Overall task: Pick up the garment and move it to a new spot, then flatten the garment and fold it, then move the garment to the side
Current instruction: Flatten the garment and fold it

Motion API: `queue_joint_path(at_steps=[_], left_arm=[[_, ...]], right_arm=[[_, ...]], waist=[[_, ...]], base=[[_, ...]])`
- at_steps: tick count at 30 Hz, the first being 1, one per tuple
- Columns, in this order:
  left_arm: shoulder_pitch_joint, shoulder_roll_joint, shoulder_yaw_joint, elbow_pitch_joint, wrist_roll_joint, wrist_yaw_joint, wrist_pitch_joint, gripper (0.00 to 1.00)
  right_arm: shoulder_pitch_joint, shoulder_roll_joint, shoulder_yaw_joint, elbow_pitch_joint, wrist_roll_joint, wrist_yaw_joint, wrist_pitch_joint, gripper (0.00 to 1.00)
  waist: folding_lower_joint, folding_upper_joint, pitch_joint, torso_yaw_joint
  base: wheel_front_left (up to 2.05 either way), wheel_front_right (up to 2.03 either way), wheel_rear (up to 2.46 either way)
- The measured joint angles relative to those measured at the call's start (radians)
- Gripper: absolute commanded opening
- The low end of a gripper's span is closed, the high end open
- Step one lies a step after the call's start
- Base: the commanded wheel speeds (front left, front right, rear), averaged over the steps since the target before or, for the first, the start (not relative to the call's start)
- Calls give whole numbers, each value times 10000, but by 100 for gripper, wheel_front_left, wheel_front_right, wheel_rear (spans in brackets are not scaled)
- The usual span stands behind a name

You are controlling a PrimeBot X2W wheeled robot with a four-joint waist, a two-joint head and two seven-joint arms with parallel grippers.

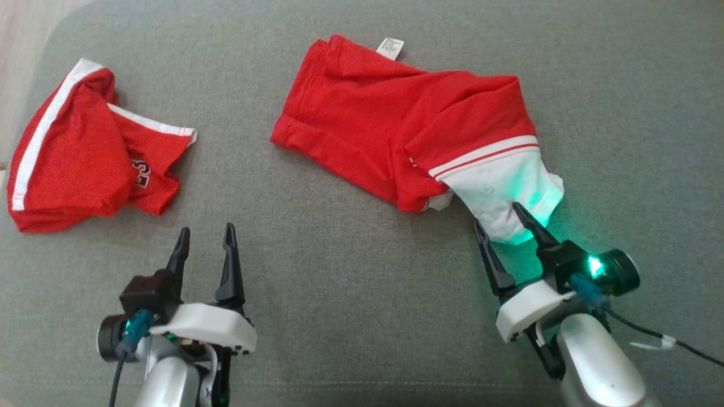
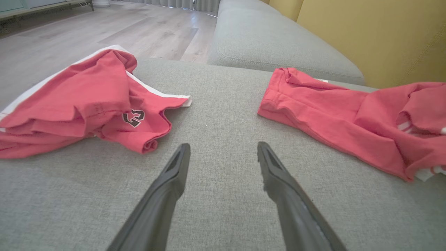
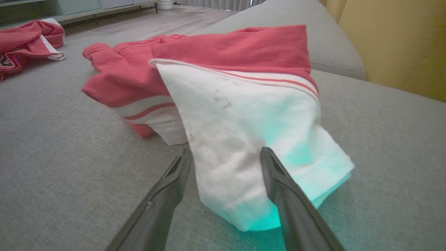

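The left gripper (image 1: 206, 229) sits at the lower left of the head view. Its 2 dark left fingers (image 1: 231, 265) point straight up the view and stand well apart, jaws open. Behind them a white left wrist plate (image 1: 209, 328) joins the silver left forearm (image 1: 167, 381), which rises from the bottom edge.

The right gripper (image 1: 498, 215) sits at the lower right. Its 2 right fingers (image 1: 492, 260) lean up and to the left, also spread wide, jaws open. The right wrist plate (image 1: 523, 308) is tilted, and a green light (image 1: 594, 264) glows on the wrist. The right forearm (image 1: 594, 362) angles in from the bottom right.
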State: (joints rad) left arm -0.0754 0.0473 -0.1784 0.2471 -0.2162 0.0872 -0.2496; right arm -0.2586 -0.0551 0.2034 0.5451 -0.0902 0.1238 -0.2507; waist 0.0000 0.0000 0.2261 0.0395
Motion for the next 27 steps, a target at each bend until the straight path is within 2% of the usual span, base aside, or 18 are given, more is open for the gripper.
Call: queue_joint_path(at_steps=[7,8,9,10,11,17,22,27], left_arm=[[-217,0,-38,35,-117,-13,0,100],[-233,0,-40,35,-157,-29,0,100],[-241,-2,-40,35,-155,-40,0,100],[-253,0,-40,35,-155,-54,0,100],[-273,0,-40,33,-155,-71,0,100],[-316,-2,-73,31,-155,-96,0,100],[-270,-4,-161,33,-153,-173,0,100],[-57,-4,-332,58,-153,-182,0,100]], right_arm=[[-192,-2,-236,17,-445,0,0,100],[-191,0,-255,33,-447,0,0,96],[-191,0,-270,48,-447,0,0,58],[-192,0,-293,46,-443,0,0,32],[-194,0,-332,35,-399,0,0,2],[-181,0,-387,-374,-33,0,0,0],[-101,2,-491,-1375,472,0,0,0],[25,2,-1162,-2437,828,0,0,0]], waist=[[0,0,244,64],[0,0,267,72],[0,0,286,75],[0,0,303,73],[0,0,317,68],[0,0,158,-20],[0,0,-175,-168],[0,0,-614,-331]], base=[[0,0,0],[0,0,0],[0,0,0],[0,0,0],[0,0,0],[0,0,0],[0,0,0],[0,0,0]])
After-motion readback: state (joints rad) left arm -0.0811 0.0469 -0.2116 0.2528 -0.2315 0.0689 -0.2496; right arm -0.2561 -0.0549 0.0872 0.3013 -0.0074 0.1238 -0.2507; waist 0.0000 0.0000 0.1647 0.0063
